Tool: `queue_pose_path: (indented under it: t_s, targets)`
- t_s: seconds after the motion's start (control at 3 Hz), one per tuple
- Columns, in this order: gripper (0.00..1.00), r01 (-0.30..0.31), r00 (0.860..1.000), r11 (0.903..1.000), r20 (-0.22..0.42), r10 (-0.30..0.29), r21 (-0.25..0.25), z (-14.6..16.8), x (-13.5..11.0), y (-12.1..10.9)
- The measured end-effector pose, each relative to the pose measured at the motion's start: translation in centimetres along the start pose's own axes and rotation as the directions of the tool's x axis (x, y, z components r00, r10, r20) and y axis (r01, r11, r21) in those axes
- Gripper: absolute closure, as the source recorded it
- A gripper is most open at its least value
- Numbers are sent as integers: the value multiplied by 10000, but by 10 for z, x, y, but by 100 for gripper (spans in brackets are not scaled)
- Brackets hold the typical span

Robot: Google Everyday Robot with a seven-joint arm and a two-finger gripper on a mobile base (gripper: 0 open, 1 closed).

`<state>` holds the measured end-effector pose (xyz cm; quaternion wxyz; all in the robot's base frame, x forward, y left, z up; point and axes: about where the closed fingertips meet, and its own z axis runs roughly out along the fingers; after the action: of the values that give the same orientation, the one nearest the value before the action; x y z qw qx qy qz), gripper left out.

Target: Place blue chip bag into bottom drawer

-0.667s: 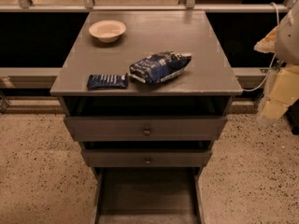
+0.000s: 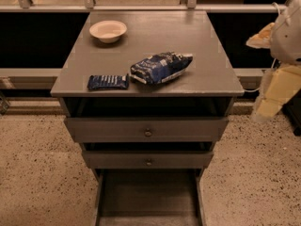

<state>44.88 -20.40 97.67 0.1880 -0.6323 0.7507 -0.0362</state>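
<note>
The blue chip bag (image 2: 161, 67) lies on its side on the grey cabinet top, right of centre near the front edge. The bottom drawer (image 2: 148, 194) is pulled out below the two knobbed drawers, and what shows of its tray is empty. My gripper (image 2: 274, 92) hangs at the right edge of the view, beside the cabinet's right side and apart from the bag. It holds nothing that I can see.
A flat dark blue bar packet (image 2: 107, 82) lies left of the bag at the front edge. A cream bowl (image 2: 108, 30) stands at the back left of the top. The two upper drawers (image 2: 147, 132) are slightly out. Speckled floor surrounds the cabinet.
</note>
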Motion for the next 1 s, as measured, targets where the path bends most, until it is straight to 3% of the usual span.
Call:
queue_pose_path:
  t_s: [0.33,0.67,1.0]
  targets:
    - [0,1693,9808,9836,873,-1743,620,28,-44,-33]
    - [0,3277,9189,9360,1869,-3474,1287,73,-115,-75]
    - [0,4028,8736,9051,2378,-4245,1359,109,-159,-92]
